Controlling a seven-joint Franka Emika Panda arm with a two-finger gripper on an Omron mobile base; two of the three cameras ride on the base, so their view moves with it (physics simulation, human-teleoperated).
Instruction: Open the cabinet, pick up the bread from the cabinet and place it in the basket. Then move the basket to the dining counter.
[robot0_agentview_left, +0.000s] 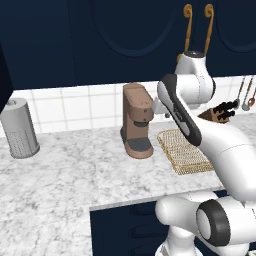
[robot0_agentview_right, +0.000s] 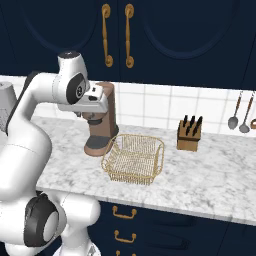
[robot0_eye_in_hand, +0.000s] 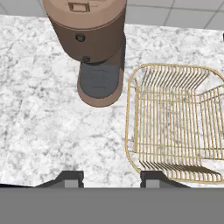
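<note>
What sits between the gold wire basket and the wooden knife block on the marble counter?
Nothing: bare marble counter separates the gold wire basket from the wooden knife block, seen in the right base view.

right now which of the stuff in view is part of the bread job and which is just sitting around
Part of the job:
- cabinet, doors shut, brass handles
- basket, empty, on the counter beside the coffee machine
- gripper, above the counter, holding nothing

Just sitting around:
- coffee machine
- knife block
- hanging utensils
- grey canister
</note>
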